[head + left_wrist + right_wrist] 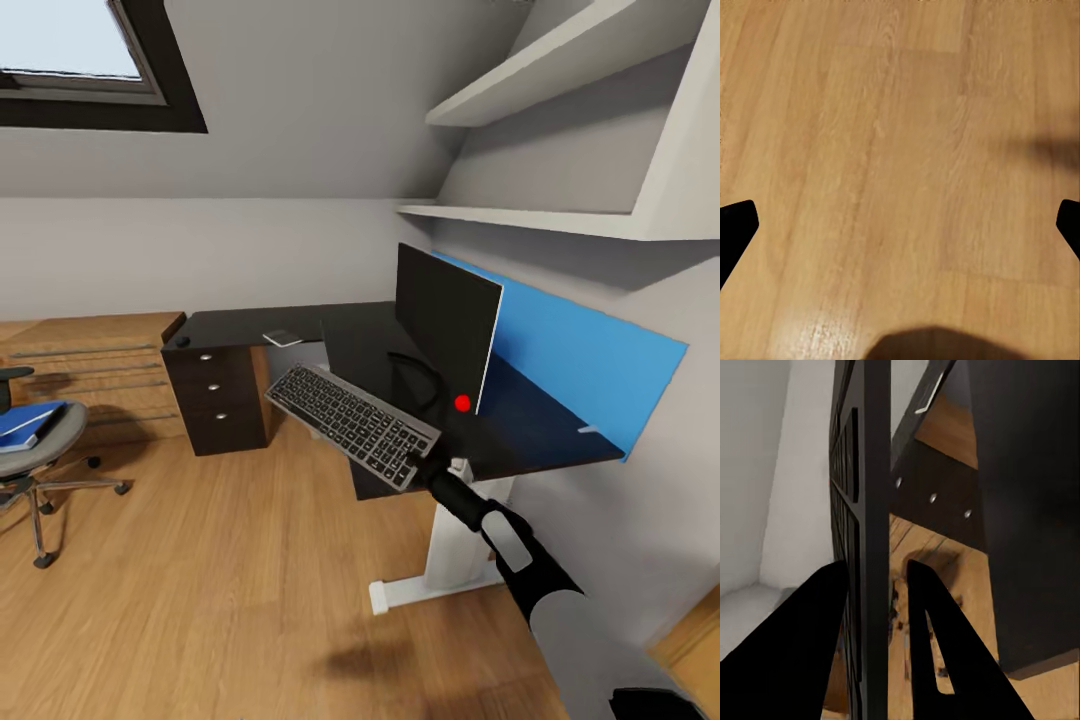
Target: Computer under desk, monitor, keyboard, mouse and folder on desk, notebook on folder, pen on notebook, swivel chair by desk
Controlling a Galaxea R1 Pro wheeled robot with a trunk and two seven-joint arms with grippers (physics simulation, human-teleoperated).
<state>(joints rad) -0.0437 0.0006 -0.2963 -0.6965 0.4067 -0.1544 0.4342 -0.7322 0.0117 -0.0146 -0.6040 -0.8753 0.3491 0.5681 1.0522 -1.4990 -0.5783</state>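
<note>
My right gripper [418,470] is clamped on one short end of the keyboard [350,422]; in the right wrist view the two black fingers [832,615] sit either side of the thin keyboard edge [874,547], closed tight against it. The keyboard hangs in the air at the front edge of the bench [370,335], tilted, its far end toward the drawer unit [215,395] and its keys facing up. The monitor [445,325] stands on the bench just behind it, turned at an angle, screen dark, with a red dot [462,403] near its lower corner. A large blue panel [590,360] lies against the wall behind the monitor. A small black mouse [183,341] rests on the far left corner of the bench, above the drawers; a small flat grey item [282,338] lies further along the top, too small to identify. The swivel chair [40,450] stands well apart from the bench at my left, with the blue folder [28,422] on its seat. My left gripper [900,225] is spread wide, fingertips [735,225] at the frame's edges, holding nothing, over the wood floor [900,150]. White shelves [560,70] run along the wall above.
</note>
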